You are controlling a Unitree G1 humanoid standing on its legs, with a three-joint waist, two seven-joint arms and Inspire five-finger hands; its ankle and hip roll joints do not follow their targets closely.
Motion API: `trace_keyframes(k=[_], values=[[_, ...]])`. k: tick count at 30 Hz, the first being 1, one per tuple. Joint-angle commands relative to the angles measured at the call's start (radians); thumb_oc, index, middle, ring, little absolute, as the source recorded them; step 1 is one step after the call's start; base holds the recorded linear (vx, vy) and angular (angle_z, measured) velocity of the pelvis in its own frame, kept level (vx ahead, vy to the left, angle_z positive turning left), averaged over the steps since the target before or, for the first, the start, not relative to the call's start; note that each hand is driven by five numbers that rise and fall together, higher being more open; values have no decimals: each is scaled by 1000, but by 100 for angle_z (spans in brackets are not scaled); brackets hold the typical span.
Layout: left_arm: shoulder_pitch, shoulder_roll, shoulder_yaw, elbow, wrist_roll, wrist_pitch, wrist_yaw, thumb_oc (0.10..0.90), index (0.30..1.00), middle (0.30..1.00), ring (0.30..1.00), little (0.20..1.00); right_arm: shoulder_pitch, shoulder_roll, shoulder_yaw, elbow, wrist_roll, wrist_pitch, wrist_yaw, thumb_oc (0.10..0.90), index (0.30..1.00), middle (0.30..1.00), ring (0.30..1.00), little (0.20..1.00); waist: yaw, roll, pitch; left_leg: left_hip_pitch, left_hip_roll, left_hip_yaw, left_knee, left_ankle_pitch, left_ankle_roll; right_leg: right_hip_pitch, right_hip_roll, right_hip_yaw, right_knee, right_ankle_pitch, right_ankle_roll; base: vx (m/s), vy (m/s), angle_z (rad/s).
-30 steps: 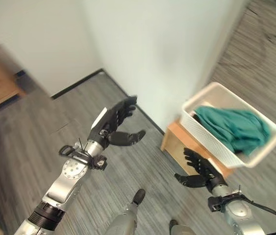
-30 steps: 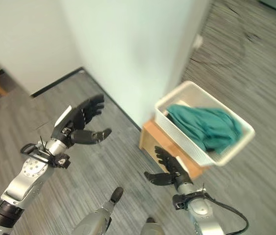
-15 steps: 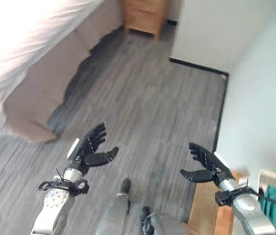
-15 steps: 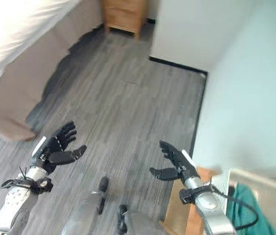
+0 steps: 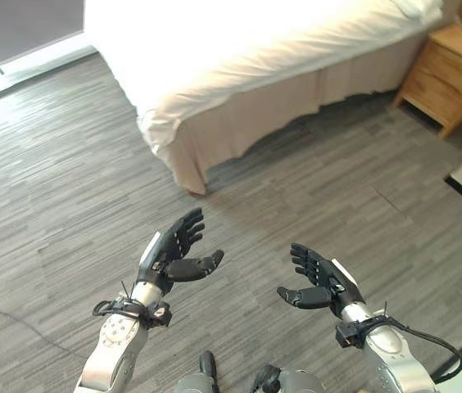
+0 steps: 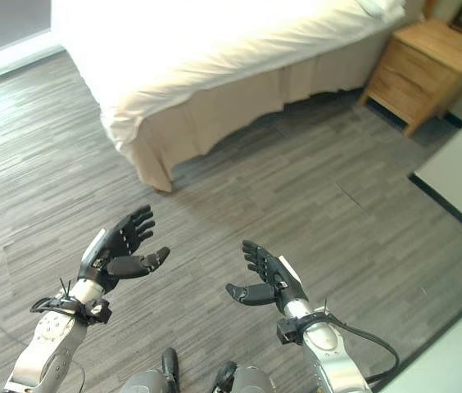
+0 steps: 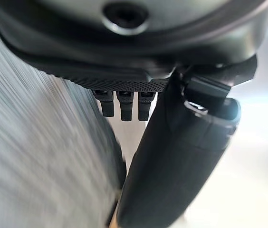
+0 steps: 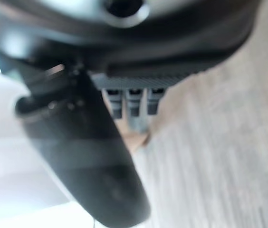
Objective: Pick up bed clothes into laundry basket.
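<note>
bed clothes (image 5: 239,49): white sheet, spread flat over the bed top | drape: hangs over the near side and foot corner, edge bunched at the corner | below it: beige bed skirt (image 5: 296,110) down to the grey floor | pillow (image 5: 418,6): white, at the bed's far end

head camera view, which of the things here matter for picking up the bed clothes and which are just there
Part of the job:
- bed with its white bed clothes
- left hand, open and holding nothing
- right hand, open and holding nothing

Just there:
- wooden nightstand beside the bed
- grey wood-look floor
- beige bed skirt
</note>
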Motion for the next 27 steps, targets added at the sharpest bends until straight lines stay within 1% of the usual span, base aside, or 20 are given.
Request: trace_keyframes(k=[1,2,3,4,5,7,9,10,13,15,16,17,19,22,27], values=[[-44,22,83,-78,-25,-123,49,800,900,900,900,900,-18,43,-25,-57,14,-84,9,800,900,900,900,900,-27,-31,-45,46,-39,-61,-10,-127,-1,64,36,384,-405,214,127,101,115,154],[-41,6,91,-80,-30,-128,58,800,900,900,900,900,-14,43,-28,-55,15,-87,5,800,900,900,900,900,-36,-26,-49,52,-49,-86,-21,-123,-4,59,50,453,-431,217,126,32,38,126],[-34,-16,96,-76,-27,-141,83,800,900,900,900,900,-25,49,-32,-50,15,-103,-14,800,900,900,900,900,-40,-21,-47,60,-52,-108,-35,-114,-6,27,51,464,-440,237,122,44,36,87],[-33,-17,95,-77,-27,-141,83,800,900,900,900,900,-25,48,-32,-50,15,-103,-14,800,900,900,900,900,-41,-20,-47,61,-52,-109,-36,-114,-6,26,51,463,-437,234,122,2,13,48],[-34,-26,91,-61,-23,-142,96,800,900,900,900,900,-19,59,-32,-47,32,-110,-18,800,900,900,900,900,-39,-32,-48,67,-60,-114,-45,-102,-7,46,41,437,-474,236,117,-41,-18,15],[-22,-48,81,-49,-11,-138,106,800,900,900,900,900,-38,68,-20,-24,38,-116,-23,800,900,900,900,900,-29,-44,-65,69,-63,-115,-72,-87,-5,78,31,412,-510,236,119,-38,-63,14],[6,-78,64,-49,-38,-130,96,800,900,900,900,900,-55,65,-13,-14,66,-114,-27,800,900,900,900,900,-20,-54,-85,74,-54,-97,-77,-87,-9,109,38,414,-559,245,118,9,-101,2],[17,-94,47,-44,-79,-124,89,800,900,900,900,900,-60,67,-10,-12,90,-115,-28,800,900,900,900,900,-19,-59,-93,72,-51,-92,-70,-89,-11,121,39,416,-576,248,113,8,-91,-13],[37,-104,15,-40,-99,-106,64,800,900,900,900,900,-71,69,11,-3,110,-112,-28,800,900,900,900,900,-15,-67,-106,74,-40,-90,-57,-96,-16,149,48,412,-606,248,105,-1,-82,-14],[44,-107,5,-43,-104,-104,61,800,900,900,900,900,-67,72,24,-14,114,-111,-25,800,900,900,900,900,-12,-74,-109,73,-34,-95,-61,-81,-21,158,51,410,-609,254,100,-21,-70,-9],[49,-111,2,-38,-107,-105,61,800,900,900,900,900,-60,73,28,-15,117,-110,-21,800,900,900,900,900,-12,-75,-114,82,-31,-98,-67,-90,-22,168,53,406,-609,240,100,-40,-61,-1],[49,-112,-2,-33,-104,-104,64,800,900,900,900,900,-53,72,33,-18,118,-109,-20,800,900,900,900,900,-13,-78,-116,76,-29,-102,-68,-78,-24,167,55,405,-611,247,97,-6,-54,7],[45,-110,-6,-34,-107,-103,73,800,900,900,900,900,-43,78,39,-14,126,-110,-26,800,900,900,900,900,-15,-77,-121,81,-23,-111,-73,-83,-28,178,63,399,-623,236,94,1,-50,13],[46,-102,-3,-42,-102,-109,71,800,900,900,900,900,-28,81,47,-18,131,-109,-19,800,900,900,900,900,-14,-79,-123,73,-22,-120,-74,-68,-31,176,65,397,-622,245,91,-28,-31,12],[68,-106,9,-41,-99,-111,71,800,900,900,900,900,-8,75,47,-22,123,-107,-11,800,900,900,900,900,-12,-80,-126,78,-20,-120,-85,-65,-32,181,62,391,-628,250,93,2,-12,2]])
